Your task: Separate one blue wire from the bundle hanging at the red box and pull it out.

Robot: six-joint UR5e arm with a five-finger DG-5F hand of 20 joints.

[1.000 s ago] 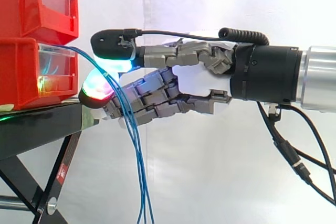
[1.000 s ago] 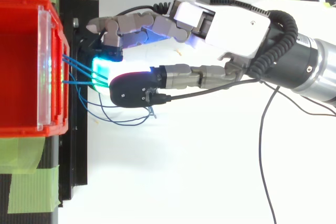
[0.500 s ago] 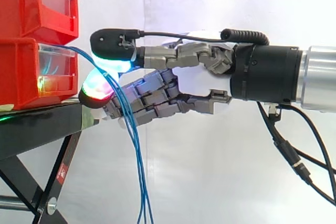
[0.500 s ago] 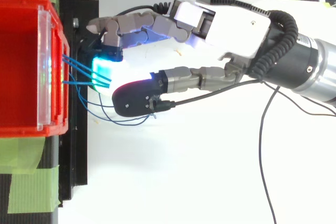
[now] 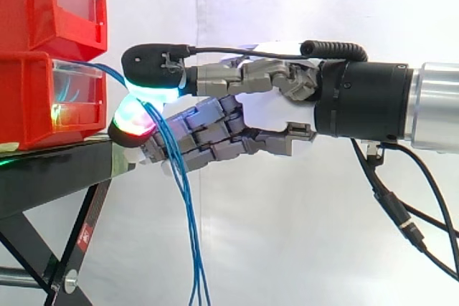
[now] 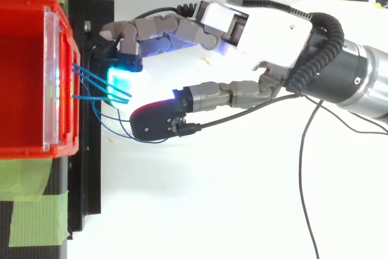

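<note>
The lower red box (image 5: 27, 98) sits on the edge of the black stand (image 5: 50, 171), open top up, its clear front panel (image 5: 72, 85) facing out. Thin blue wires (image 5: 183, 198) come out over that front, arch away from the box and then drop straight down past the stand's edge, running close together and crossing one another before they leave the bottom of the side view. From above, separate strands leave the front side by side, and slack loops curl out just beyond the stand.
</note>
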